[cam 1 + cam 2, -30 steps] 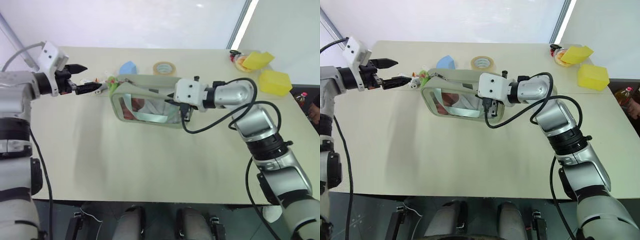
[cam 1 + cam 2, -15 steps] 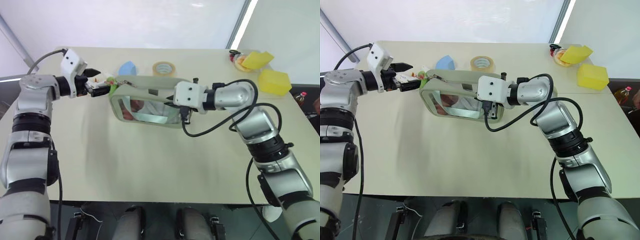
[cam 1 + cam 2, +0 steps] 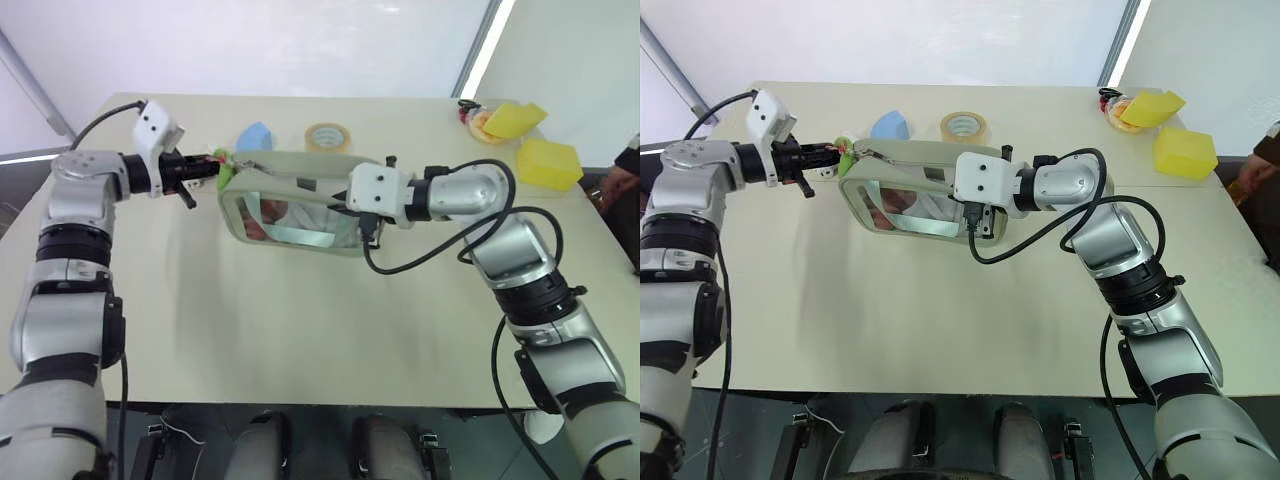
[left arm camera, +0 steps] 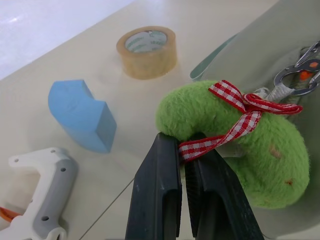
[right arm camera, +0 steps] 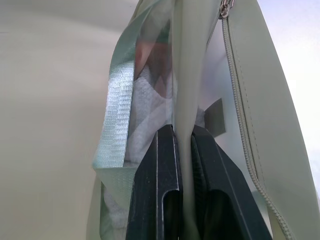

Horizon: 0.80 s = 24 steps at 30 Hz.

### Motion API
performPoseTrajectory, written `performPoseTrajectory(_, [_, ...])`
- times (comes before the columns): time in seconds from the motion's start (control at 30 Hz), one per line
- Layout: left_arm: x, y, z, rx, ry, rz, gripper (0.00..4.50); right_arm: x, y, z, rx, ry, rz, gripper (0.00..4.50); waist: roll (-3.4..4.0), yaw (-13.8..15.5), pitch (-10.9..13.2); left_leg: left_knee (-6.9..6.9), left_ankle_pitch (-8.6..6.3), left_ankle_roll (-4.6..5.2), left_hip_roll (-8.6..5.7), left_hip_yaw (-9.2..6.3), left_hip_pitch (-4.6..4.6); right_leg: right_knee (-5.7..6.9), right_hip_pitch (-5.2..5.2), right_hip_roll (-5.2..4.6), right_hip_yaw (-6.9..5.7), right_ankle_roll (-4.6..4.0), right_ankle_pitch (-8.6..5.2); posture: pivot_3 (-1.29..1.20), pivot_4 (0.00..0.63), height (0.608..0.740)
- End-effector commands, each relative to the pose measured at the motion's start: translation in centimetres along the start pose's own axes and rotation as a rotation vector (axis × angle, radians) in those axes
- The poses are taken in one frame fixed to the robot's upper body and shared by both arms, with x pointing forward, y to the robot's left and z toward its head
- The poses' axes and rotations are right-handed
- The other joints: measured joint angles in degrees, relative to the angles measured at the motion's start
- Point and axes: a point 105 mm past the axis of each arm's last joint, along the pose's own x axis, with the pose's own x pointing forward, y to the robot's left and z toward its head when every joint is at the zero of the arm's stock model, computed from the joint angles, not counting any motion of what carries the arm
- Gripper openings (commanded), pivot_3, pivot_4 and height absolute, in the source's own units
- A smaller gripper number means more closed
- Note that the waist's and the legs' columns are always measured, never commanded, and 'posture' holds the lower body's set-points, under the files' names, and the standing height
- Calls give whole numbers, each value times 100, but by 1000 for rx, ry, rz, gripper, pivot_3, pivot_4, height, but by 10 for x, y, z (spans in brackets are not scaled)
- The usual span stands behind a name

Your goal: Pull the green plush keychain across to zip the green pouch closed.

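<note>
The green pouch (image 3: 300, 172) lies at the table's middle back, its clear window showing red and white contents. The green plush keychain (image 4: 260, 160), a fuzzy lime charm with a red gingham bow, hangs by a metal clip at the pouch's left end (image 3: 226, 166). My left gripper (image 3: 207, 168) reaches in from the left and is shut on the charm's edge and ribbon, its fingers (image 4: 160, 175) pressed together. My right gripper (image 3: 352, 205) is shut on the pouch's right edge, with the fabric pinched between its fingers (image 5: 155, 175).
Behind the pouch sit a light blue lump (image 3: 257, 134) and a tape roll (image 3: 329, 136). Yellow items (image 3: 549, 163) lie at the far right corner. A white tool (image 4: 40, 185) lies near the left gripper. A person's hand (image 3: 615, 185) shows at the right edge.
My left gripper moved right to the pouch's left end and shut on the keychain. The right gripper and the pouch stayed put. A person's hand moved further into view at the right edge.
</note>
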Motion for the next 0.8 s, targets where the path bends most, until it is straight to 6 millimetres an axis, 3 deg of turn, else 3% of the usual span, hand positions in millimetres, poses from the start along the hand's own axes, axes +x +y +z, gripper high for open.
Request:
performPoseTrajectory(0.03, [-17, 11, 49, 25, -137, 25, 48, -3, -8, 6, -29, -12, -33, 0, 0, 1, 0, 0, 0, 0, 0, 0, 0, 0, 0, 0, 0, 0, 0, 0, 150, 740])
performPoseTrajectory(0.27, [-4, -24, 73, 8, -208, -171, 48, 1, -14, -6, -22, 12, -52, 0, 0, 7, 0, 2, 0, -1, 0, -6, 1, 0, 6, 0, 1, 0, 0, 0, 150, 740])
performPoseTrajectory(0.43, [19, -41, 65, 38, -188, -190, 48, 4, -13, -3, -25, -2, -50, 0, 0, 1, 0, 4, 0, -1, 1, -13, 2, -1, 6, 0, 1, 0, 0, 0, 150, 740])
performPoseTrajectory(0.57, [26, -42, 58, 64, -149, -171, 48, 3, -14, -3, -25, -2, -54, 0, 0, -6, 0, 3, 0, -1, 1, -12, 3, 0, 5, 0, 1, 0, 0, 0, 150, 740])
performPoseTrajectory(0.67, [25, -42, 57, 69, -145, -170, 1040, 2, -14, -5, -23, 4, -58, 0, 0, 1, 0, 3, 0, -1, 1, -11, 3, 0, 5, 0, 1, 0, 0, 0, 150, 740])
performPoseTrajectory(0.8, [20, -38, 66, 87, -157, -154, 2984, 2, -14, -5, -20, 6, -60, 0, 0, 2, 0, 3, 0, -1, 0, -12, 3, -1, 6, 0, 1, 0, 0, 0, 150, 740])
